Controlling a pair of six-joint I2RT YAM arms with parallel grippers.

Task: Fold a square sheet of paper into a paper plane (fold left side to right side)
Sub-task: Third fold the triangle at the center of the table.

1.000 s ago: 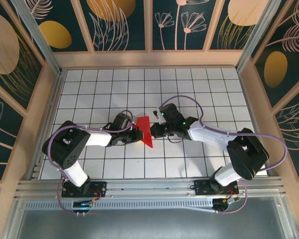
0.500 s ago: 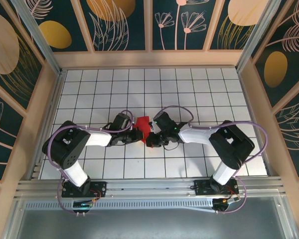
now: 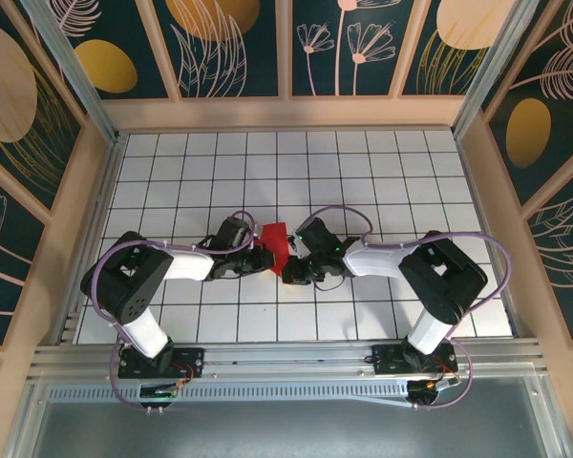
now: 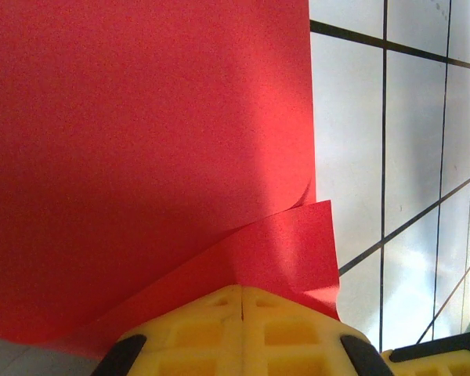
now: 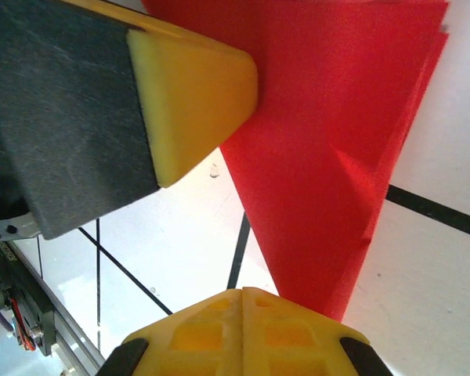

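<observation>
The square sheet of paper is a creased red shape lying on the white grid table, between my two grippers. In the left wrist view the red paper covers most of the picture, with a folded flap just ahead of the fingers. My left gripper is shut, its tips resting on the paper's left edge. My right gripper is shut too, at the paper's pointed near end. That point runs under its right finger. The left gripper's yellow finger shows across the paper.
The white grid table is boxed in by wooden-framed walls at the back and on both sides. Both arms reach inward from their bases at the near rail. Purple cables loop above each forearm.
My right arm has swung left and in, bringing its gripper onto the paper's near point. The red shape now looks shorter and partly covered. The left arm has stayed put.
</observation>
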